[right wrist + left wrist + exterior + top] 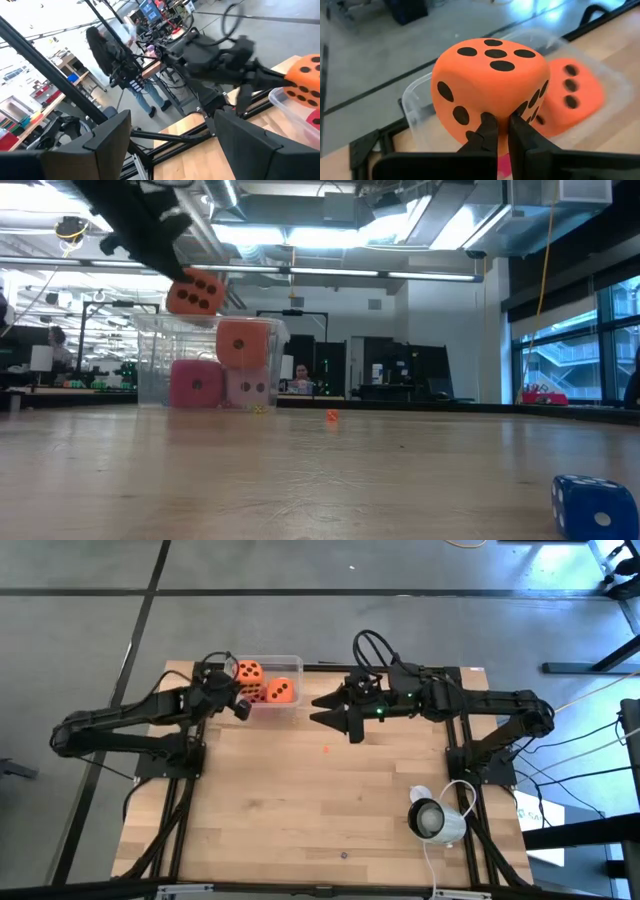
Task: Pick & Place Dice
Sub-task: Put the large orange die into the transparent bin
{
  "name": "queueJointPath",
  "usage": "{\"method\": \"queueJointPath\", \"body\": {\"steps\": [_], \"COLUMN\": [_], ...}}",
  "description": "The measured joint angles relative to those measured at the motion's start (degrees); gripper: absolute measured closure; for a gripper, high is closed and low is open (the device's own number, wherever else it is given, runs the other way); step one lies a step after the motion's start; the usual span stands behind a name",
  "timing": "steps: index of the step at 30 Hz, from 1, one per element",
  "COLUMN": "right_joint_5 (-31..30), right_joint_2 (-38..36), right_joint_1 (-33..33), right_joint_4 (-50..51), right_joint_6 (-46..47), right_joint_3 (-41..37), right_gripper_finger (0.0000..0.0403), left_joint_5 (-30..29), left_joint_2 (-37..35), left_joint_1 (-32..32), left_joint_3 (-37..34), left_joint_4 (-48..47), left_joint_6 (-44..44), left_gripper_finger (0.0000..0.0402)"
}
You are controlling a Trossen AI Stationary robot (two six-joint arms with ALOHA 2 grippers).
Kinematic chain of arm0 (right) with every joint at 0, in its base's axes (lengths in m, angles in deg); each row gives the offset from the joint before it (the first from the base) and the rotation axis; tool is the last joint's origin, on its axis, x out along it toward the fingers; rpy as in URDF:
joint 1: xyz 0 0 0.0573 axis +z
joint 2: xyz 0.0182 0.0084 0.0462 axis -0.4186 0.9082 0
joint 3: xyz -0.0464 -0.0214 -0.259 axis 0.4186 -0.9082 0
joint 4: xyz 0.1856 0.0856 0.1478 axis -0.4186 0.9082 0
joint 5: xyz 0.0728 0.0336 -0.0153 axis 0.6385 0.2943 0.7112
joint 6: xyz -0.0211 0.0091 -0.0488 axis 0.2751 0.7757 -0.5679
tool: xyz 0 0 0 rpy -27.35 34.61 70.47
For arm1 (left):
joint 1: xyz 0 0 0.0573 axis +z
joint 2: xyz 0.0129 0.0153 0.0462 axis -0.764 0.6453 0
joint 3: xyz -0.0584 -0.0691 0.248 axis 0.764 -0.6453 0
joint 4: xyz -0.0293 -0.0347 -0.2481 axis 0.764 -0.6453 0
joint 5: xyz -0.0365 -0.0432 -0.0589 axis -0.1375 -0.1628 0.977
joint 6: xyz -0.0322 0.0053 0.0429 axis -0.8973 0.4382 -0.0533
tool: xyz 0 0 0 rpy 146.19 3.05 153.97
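Note:
A clear plastic box (pixel 285 690) stands at the table's far edge. In the low view it holds an orange die (pixel 243 343) resting on a pale pink die (pixel 247 387), with a red die (pixel 195 385) beside them on the box floor. My left gripper (pixel 240 688) is shut on a second orange die (pixel 249 672) above the box's left part; it also shows in the low view (pixel 195 292) and the left wrist view (pixel 490 85). My right gripper (pixel 316 710) is open and empty, right of the box, fingers pointing toward it. My left gripper pinches the orange die at a corner between its faces (pixel 501 111), between the two fingertips (pixel 487 127), which stand almost together. The fingers come slanting down from the table's left. The die is tilted and lifted clear above the box, over the red die.
A blue die (pixel 595 505) lies on the table close to the low camera. A white round device with a cable (pixel 435 818) sits at the table's near right. A small orange speck (pixel 327 749) lies mid-table. A person (pixel 107 50) stands beyond the table.

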Motion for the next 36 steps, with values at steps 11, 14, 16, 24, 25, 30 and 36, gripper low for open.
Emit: {"method": "queueJointPath", "body": {"steps": [11,14,16,24,25,30,36], "right_joint_5": [-0.3,-2.5,-3.1,-7.0,-8.1,-13.5,-18.3], "right_joint_2": [-1.7,-2.6,-2.8,-2.7,-2.7,-2.4,-0.7], "right_joint_1": [0.8,0.8,1.0,2.5,2.8,4.4,5.5], "right_joint_4": [5.1,10.7,12.5,21.5,21.8,23.6,27.3], "right_joint_6": [0.9,1.3,1.7,2.5,2.5,3.9,6.2], "right_joint_3": [0.0,0.0,0.0,0.0,0.0,0.0,0.0], "right_gripper_finger": [0.0120,0.0120,0.0120,0.0120,0.0120,0.0120,0.0120], "left_joint_5": [13.4,15.9,16.6,19.9,20.1,21.7,25.1], "left_joint_2": [7.4,8.0,8.0,8.0,8.0,7.5,6.3], "left_joint_1": [12.7,14.3,14.9,17.4,17.7,17.9,17.7], "left_joint_3": [0.0,0.0,0.0,0.0,0.0,0.0,1.8], "left_joint_4": [2.7,2.7,2.8,2.3,2.3,2.7,3.2], "left_joint_6": [7.7,7.7,8.5,10.4,10.4,9.4,9.5], "left_gripper_finger": [0.0401,0.0401,0.0400,0.0400,0.0400,0.0398,0.0348]}}
